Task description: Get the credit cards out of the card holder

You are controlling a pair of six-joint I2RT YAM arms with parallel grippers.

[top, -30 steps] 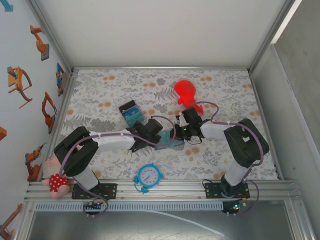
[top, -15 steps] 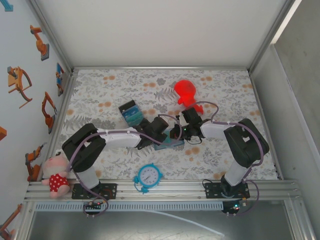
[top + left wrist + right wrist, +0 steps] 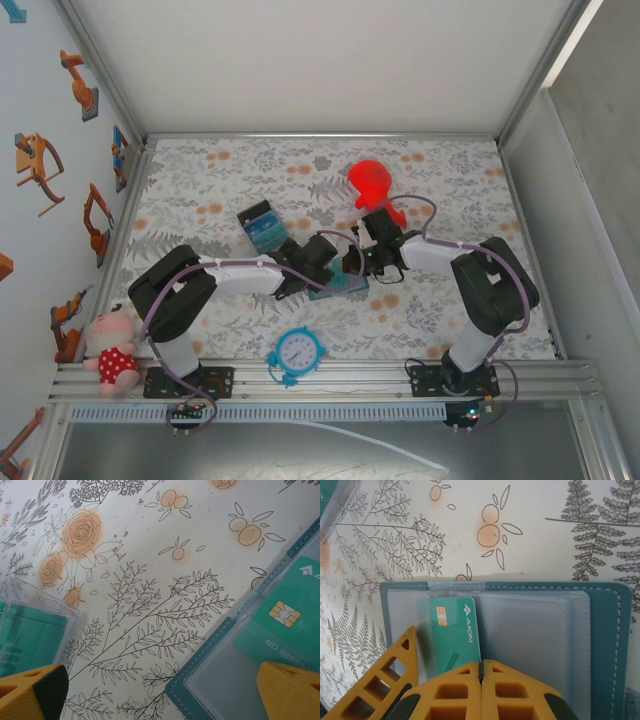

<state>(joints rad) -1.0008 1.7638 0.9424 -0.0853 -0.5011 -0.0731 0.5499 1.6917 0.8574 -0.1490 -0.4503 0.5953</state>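
Starting at the near rail, you see a round light-blue alarm clock [image 3: 297, 352] between the two arm bases and a pink plush doll in a red spotted dress [image 3: 110, 352] off at the left corner. Farther in, at mid-table, your flat slate-blue stitched card holder [image 3: 602, 630] lies open on the floral tablecloth [image 3: 440, 190], clear sleeves up, with both arms meeting over it. Your left gripper [image 3: 160, 682] stands spread wide: one yellow finger [image 3: 35, 692] hangs over bare cloth, the other over the holder's clear sleeve. Your right gripper [image 3: 480, 675] has its jaws pressed together at the near end of a green chip card [image 3: 454, 630] that sits in a sleeve; whether they pinch the card's edge, you cannot tell. Beyond the holder to the left lies a black-and-teal striped rectangular case [image 3: 262, 227], apart from it. Farthest back stands a bright red rounded plastic figure [image 3: 372, 183], just beyond the right wrist
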